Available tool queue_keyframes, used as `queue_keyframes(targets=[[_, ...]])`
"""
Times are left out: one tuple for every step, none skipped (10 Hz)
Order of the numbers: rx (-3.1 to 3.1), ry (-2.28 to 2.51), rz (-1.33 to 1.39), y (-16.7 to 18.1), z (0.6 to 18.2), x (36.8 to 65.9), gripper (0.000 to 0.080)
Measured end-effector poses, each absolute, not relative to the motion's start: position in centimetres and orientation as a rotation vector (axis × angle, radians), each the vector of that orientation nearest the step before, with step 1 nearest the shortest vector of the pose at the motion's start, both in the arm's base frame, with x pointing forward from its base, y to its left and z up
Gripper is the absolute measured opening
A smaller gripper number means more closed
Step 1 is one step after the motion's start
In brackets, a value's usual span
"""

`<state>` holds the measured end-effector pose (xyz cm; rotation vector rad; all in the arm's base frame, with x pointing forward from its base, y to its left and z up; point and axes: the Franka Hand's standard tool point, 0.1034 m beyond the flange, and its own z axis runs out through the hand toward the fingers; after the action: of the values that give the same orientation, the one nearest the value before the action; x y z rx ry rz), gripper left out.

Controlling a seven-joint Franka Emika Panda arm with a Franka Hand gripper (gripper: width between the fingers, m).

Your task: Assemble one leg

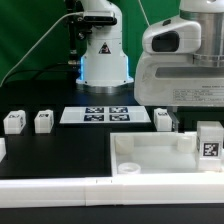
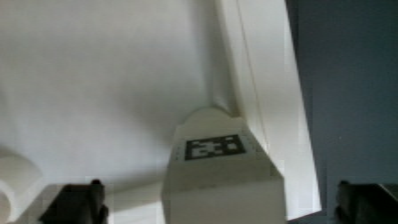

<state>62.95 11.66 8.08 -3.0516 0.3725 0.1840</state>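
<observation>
Leg (image 1: 210, 142), a small white plastic block with a black-and-white square tag, is seen at the corner of the tray nearest the exterior view's right. Whether it is seated there cannot be told.

Everything is carried by the black counter (image 1: 40, 160). The white robot arm (image 1: 185, 60) is hung over the leg and fills the upper part of the exterior view's right. The large white square tray-like part (image 1: 125, 150) is laid near the front, just behind a long white bar (image 1: 100, 188) along the counter's edge. Open counter is left at the exterior view's left of the tray. The flat white marker board (image 1: 95, 114) is set behind the tray. Two small white blocks (image 1: 12, 122) (image 1: 43, 121) are stood well apart from the tray, and a third (image 1: 165, 119) is close beside the arm.

One of the claw's fingers can be made out in the exterior view. In the wrist view the claw (image 2: 221, 205) is shown spread, with its dark fingertips (image 2: 75, 200) clear of the leg (image 2: 214, 148) on either side. The leg is pressed against the tray's raised wall (image 2: 249, 70), with the tray's bare white floor (image 2: 107, 90) open beside it.
</observation>
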Motion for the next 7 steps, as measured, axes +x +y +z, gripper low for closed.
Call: queue_keyframes(targets=[[-3.053, 0.351, 0.184, 11.6, 8.06, 62.95, 0.0649], [-3.054, 0.345, 0.185, 11.52, 8.01, 62.94, 0.0649], [-3.054, 0.345, 0.185, 11.54, 8.01, 62.93, 0.0649], [-3.054, 0.345, 0.185, 11.54, 8.0, 62.93, 0.0526], [-3.054, 0.345, 0.185, 11.54, 8.0, 62.93, 0.0393], [-3.054, 0.345, 0.185, 11.54, 8.0, 62.92, 0.0393], [-3.054, 0.345, 0.185, 11.54, 7.99, 62.92, 0.0291]])
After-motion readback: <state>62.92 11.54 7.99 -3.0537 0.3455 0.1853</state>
